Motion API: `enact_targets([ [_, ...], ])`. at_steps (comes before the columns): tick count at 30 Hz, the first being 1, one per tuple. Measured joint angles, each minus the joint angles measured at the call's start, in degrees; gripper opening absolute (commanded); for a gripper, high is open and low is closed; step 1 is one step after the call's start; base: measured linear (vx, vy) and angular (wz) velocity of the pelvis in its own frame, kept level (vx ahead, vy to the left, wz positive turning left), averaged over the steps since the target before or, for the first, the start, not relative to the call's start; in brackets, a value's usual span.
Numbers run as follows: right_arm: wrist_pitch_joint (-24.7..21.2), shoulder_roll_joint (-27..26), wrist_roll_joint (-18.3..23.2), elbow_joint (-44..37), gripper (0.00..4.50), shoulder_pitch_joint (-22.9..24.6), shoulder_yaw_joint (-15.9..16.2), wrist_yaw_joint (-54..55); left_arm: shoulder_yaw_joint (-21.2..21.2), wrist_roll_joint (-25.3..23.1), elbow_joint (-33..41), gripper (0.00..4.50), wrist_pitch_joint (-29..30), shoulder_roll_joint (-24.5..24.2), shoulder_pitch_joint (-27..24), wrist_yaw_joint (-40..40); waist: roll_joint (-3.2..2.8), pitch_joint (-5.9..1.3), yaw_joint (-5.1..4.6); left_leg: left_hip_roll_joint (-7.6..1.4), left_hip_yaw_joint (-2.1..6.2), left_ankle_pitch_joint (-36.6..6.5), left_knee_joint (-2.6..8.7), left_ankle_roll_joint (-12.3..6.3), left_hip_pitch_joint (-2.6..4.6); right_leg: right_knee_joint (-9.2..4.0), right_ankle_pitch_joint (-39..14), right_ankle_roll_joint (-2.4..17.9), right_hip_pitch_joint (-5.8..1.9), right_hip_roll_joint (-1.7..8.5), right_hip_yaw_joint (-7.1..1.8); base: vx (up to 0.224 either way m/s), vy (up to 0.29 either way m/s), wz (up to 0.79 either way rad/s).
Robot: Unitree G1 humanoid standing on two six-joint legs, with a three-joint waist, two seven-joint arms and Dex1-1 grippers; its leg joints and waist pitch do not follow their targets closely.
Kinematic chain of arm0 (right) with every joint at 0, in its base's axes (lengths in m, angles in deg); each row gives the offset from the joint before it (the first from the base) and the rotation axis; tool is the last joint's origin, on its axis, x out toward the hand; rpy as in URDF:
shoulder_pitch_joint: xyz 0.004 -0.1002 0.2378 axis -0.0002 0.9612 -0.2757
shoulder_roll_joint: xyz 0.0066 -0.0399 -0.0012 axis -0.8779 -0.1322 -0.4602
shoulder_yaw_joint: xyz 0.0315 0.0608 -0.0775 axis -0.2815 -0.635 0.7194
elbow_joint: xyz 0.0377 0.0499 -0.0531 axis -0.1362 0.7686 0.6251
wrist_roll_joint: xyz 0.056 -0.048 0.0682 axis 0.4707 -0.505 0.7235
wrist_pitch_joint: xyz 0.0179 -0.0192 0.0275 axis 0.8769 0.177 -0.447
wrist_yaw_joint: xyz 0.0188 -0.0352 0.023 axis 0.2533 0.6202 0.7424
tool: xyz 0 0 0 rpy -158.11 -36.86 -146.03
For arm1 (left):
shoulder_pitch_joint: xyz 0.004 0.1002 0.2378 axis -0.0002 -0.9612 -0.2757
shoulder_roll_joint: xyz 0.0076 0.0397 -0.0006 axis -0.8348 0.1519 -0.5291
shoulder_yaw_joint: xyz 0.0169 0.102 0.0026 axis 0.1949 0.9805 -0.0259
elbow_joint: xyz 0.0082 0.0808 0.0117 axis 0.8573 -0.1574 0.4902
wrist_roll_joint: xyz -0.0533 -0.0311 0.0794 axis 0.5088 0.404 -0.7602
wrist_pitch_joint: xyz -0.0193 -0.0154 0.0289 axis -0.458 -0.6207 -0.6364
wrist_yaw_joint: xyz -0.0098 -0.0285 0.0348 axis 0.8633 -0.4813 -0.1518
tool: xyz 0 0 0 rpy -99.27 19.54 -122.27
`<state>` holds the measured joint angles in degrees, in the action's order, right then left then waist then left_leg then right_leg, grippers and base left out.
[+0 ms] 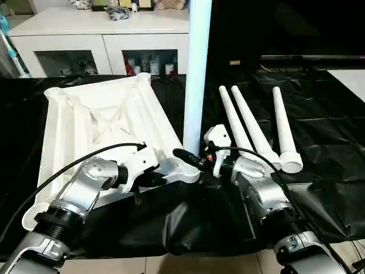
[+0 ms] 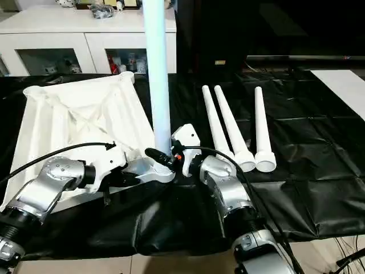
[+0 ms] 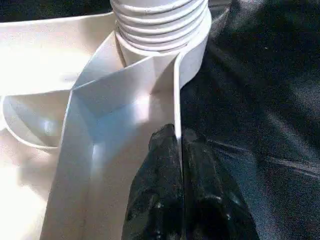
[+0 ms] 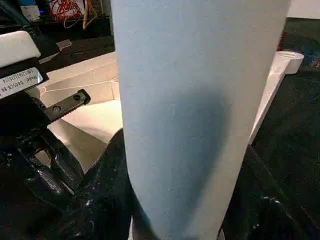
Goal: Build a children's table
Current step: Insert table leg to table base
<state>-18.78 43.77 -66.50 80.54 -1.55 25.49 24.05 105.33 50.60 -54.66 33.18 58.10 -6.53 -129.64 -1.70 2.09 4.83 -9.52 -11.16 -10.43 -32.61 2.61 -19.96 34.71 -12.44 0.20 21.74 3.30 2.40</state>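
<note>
While our left claw (image 3: 178,150) pinches the thin rim of the tabletop (image 1: 102,114), its two black fingers (image 3: 155,200) are nearly shut with only the rim's edge between them. We grip that rim just beside the near corner socket (image 1: 183,172), at the corner of the top closest to our right arm. The top lies upside down on the black-sheeted surface (image 1: 319,171), ribs and rim facing up, its far corners toward the white cabinet (image 1: 85,34).

One leg (image 1: 197,74) stands upright in that near socket, its ribbed end (image 3: 160,20) seated in the socket's ring and its shaft rising out of the top of the head views. Our right claw (image 4: 200,210) stands about half open around this leg low down, a black finger (image 4: 100,200) on each side of the shaft and close against it; we hold the leg between them.

Three more legs (image 1: 256,128) lie loose on the black sheet to the right of the upright one, side by side, thin ends pointing away from us and wide ribbed ends toward us. The rightmost's thin end lies a little apart from the other two, but all three nearly touch at their wide ends.
</note>
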Motion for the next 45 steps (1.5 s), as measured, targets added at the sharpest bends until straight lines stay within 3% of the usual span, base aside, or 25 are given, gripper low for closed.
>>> enact_targets([
  [10, -0.8, 0.2, 0.4, 0.1, 1.84, -0.4, -0.6, 0.0, 0.1, -0.2, -2.1, 0.0, -2.1, 0.3, 0.8, -0.8, -0.38, 0.0, -0.02, 0.09, 0.0, 0.0, 0.25, 0.0, -0.06, -0.72, 0.0, 0.0, -0.06, 0.0, -0.01, 0.0, 0.0, 0.0],
  [35, -3.2, 0.6, 1.1, 1.2, 1.84, -1.6, -1.2, 0.0, 0.5, -0.7, -3.8, 0.0, -3.6, 1.1, 1.3, 0.1, -0.1, -0.09, 0.07, 0.11, 0.0, 0.0, 0.27, 0.0, -0.03, -0.86, 0.0, 0.0, -0.1, 0.02, -0.04, 0.0, 0.0, 0.0],
  [39, -2.8, -1.4, 0.3, 6.5, 1.84, -4.9, -3.0, 8.7, 0.5, -2.9, -6.8, 0.0, -1.3, 4.9, 4.0, 5.6, -0.2, 0.0, -0.23, 0.11, 0.07, 0.0, 0.34, 0.0, -0.01, -1.25, 0.0, 0.0, -0.1, 0.03, 0.12, 0.0, 0.0, 0.0],
  [42, -2.8, -2.5, -1.1, 12.3, 1.84, -8.9, -5.2, 17.4, -0.3, -3.7, -11.9, 0.0, 2.9, 11.6, 7.9, 13.1, -0.27, 0.15, -0.58, 0.19, 0.12, 0.0, 0.49, 0.0, -0.02, -1.94, 0.0, 0.0, -0.27, 0.21, 0.49, -0.018, 0.01, -0.01],
  [45, -3.0, -3.5, -1.5, 15.6, 1.84, -11.0, -6.9, 23.0, -0.9, -4.0, -15.0, 0.0, 6.4, 16.3, 10.5, 18.5, -0.55, 0.36, -1.28, 0.2, 0.26, 0.0, 0.67, -0.02, 0.06, -3.14, 0.0, 0.0, -0.9, 0.91, 1.81, -0.05, 0.045, -0.01],
])
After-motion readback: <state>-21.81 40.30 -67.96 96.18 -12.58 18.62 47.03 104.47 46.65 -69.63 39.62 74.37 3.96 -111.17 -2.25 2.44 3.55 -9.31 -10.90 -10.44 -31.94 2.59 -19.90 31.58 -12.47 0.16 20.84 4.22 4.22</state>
